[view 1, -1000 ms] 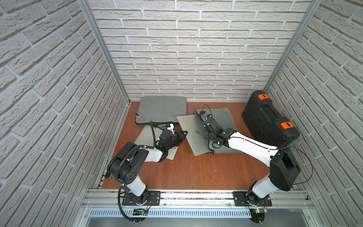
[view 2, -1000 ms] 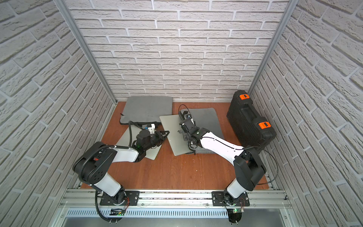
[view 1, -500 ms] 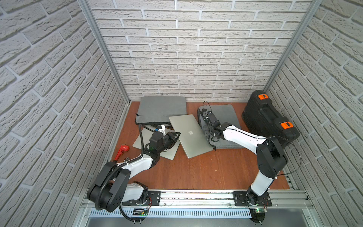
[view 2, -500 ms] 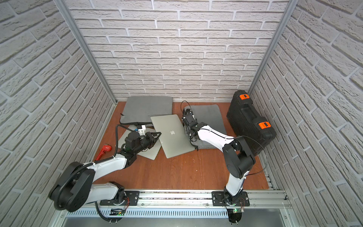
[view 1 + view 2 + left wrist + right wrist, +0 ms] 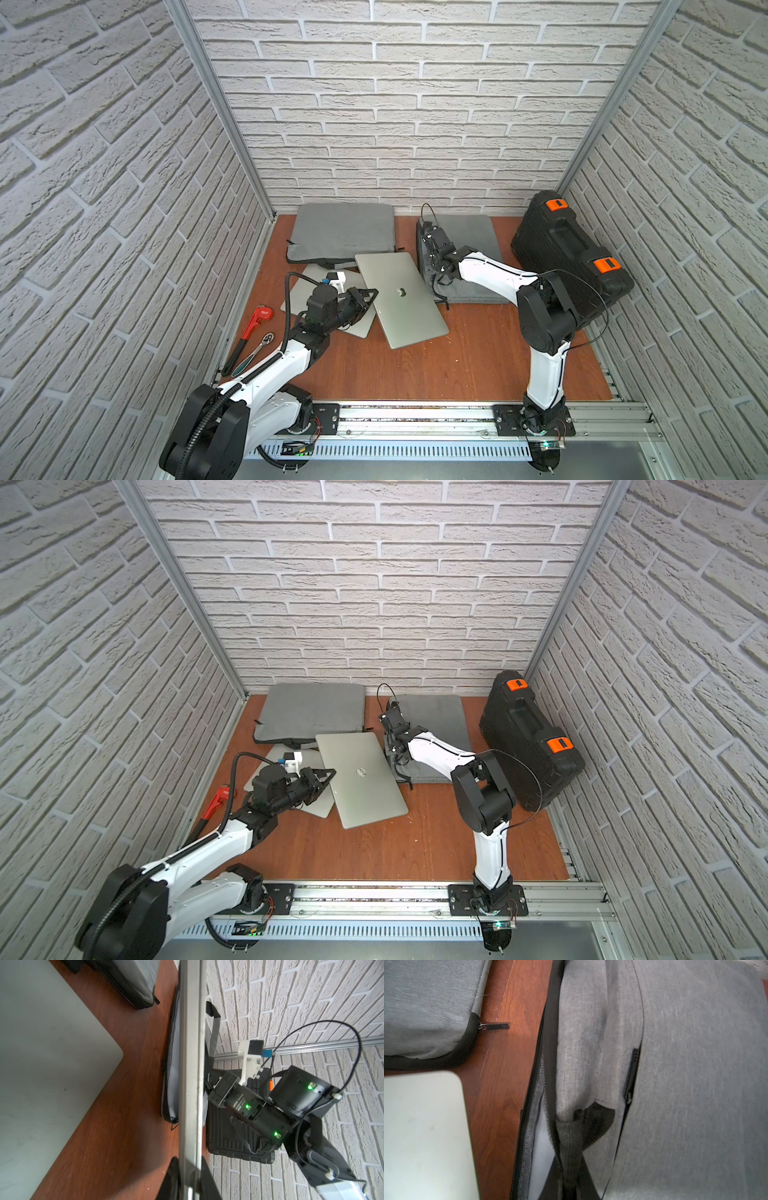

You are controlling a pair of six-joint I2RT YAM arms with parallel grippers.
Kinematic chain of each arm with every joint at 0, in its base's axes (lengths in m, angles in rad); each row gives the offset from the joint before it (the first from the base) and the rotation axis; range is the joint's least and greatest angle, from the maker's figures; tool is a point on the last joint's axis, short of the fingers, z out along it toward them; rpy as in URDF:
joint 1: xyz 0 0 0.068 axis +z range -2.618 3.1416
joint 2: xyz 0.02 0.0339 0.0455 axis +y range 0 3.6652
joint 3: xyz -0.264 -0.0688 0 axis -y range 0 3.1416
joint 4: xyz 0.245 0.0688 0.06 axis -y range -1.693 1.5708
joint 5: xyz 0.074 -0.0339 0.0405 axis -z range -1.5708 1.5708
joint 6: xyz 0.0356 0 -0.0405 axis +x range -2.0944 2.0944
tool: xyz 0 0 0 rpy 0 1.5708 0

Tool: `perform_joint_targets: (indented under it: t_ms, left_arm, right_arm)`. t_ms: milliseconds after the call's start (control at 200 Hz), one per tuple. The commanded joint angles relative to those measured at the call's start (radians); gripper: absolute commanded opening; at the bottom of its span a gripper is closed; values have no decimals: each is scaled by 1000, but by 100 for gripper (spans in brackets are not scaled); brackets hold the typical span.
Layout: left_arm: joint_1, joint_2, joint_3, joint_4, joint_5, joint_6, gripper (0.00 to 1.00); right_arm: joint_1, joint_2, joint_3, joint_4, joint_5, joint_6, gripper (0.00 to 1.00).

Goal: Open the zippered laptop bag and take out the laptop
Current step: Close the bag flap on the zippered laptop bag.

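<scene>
laptop's out. over the last second i've been dragging the flat silver laptop [image 5: 409, 316] sideways, away from the grey fabric zippered laptop bag [image 5: 473, 237]. it's now held in the air fully clear of the mouth, just beside it with a strip of bare wood showing between them, and its left part is overlapping a second silver laptop [image 5: 361, 326].

my left tool [image 5: 366, 296] is clamping the laptop's left edge, jaws narrow around the slab. my right tool [image 5: 571, 1184] is pinching the bag's upper flap, closed tight on the fabric and holding the unzipped mouth lifted.

i'm reading this as extraction done. what's left is setting the laptop down and letting go on both sides, and flap first looks safest.

the brown wooden surface [image 5: 436, 365] is also carrying:
- a second grey bag [image 5: 345, 232] at the back left
- a black hard case with orange latches [image 5: 569, 253] at the right wall
- a red pipe wrench [image 5: 253, 324] and a ratchet [image 5: 253, 351] by the left edge

white faux-brick walls [image 5: 415, 104] are closing in three sides.
</scene>
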State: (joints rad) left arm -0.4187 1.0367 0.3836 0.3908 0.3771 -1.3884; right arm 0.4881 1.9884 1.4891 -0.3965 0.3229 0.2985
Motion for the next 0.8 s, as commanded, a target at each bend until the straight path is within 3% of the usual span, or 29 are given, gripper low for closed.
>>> perform_joint_targets:
  t_ms: [0,275,600,795]
  left_arm:
    - [11,-56,20,161,73,-31,0]
    - [10,-54,11,116,124,-34,0]
    - [-5,-35,1,77,149,-11,0]
    - [-49,35,30,84,164,12,0]
  right_arm:
    - [-18,29,36,30,-14,-40,9]
    - [-45,71,69,18,-18,-67,22]
    - [-48,31,92,-26,-67,-79,57]
    - [-48,-20,79,-51,-100,-68,61]
